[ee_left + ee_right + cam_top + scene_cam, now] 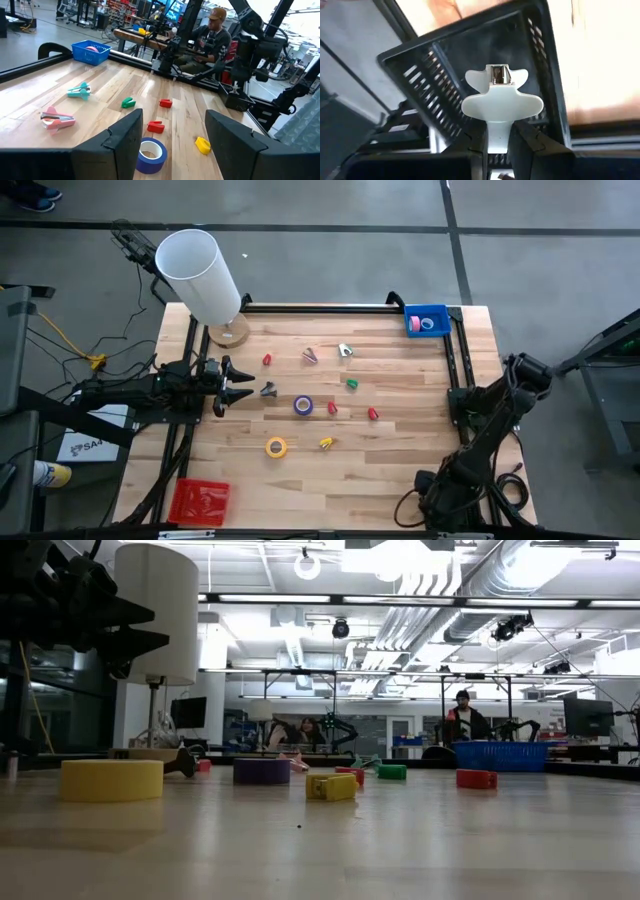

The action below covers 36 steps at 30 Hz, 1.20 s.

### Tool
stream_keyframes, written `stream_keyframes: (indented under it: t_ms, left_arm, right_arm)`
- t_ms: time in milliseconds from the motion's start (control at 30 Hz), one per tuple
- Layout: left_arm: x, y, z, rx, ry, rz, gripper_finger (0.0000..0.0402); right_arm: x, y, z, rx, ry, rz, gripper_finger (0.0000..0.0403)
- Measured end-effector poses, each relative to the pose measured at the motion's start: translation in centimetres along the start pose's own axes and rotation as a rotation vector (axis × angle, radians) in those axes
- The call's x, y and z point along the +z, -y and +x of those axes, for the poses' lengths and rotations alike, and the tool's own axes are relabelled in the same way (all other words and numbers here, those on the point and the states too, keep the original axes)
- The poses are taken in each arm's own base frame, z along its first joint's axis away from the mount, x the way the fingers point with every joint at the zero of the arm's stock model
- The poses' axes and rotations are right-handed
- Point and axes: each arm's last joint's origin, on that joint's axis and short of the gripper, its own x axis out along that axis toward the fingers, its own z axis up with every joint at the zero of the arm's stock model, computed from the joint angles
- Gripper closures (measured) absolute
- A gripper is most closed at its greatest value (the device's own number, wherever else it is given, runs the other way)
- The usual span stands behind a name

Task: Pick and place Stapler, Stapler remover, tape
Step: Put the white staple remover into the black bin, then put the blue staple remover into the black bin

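Observation:
My right gripper [497, 144] is shut on a white staple remover [501, 100], over a black slotted basket [445, 75] at the table's near right corner. My left gripper [223, 386] waits open and level at the left edge. On the table lie a purple tape roll [303, 406], a yellow tape roll [276, 447], small red [373, 413], green [352, 384] and yellow [326, 443] staplers, and pink [310, 356], pale [345, 350] and dark [268, 389] staple removers. A pink tape roll [428, 325] lies in the blue basket [440, 312]. My right gripper pinches the white staple remover by its narrow stem [498, 131] between its two fingers. The fingers slant steeply down. The remover's wide winged end and metal jaw [499, 74] stick out past the fingertips, lifted clear above the black basket's inside.
A white lamp [200, 272] stands on its wooden foot at the table's far left corner. A red basket [200, 502] sits at the near left corner. A black frame rail [320, 308] runs along the far edge. People sit beyond the table.

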Motion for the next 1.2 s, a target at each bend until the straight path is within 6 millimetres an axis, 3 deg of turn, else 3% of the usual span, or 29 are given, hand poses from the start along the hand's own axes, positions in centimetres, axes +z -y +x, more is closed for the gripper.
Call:
stream_keyframes:
  t_ms: [567,867,1200]
  left_arm:
    - [0.0,0.0,0.0,0.0,0.0,0.0,0.0188]
    - [0.0,0.0,0.0,0.0,0.0,0.0,0.0188]
    - [0.0,0.0,0.0,0.0,-0.001,0.0,0.0188]
  right_arm:
    - [1.4,0.1,3.2,-0.108,-0.043,-0.211,0.0364]
    - [1.4,0.1,3.3,-0.101,-0.052,-0.255,0.0283]
    - [0.9,0.0,2.3,-0.031,-0.152,-0.242,0.0257]
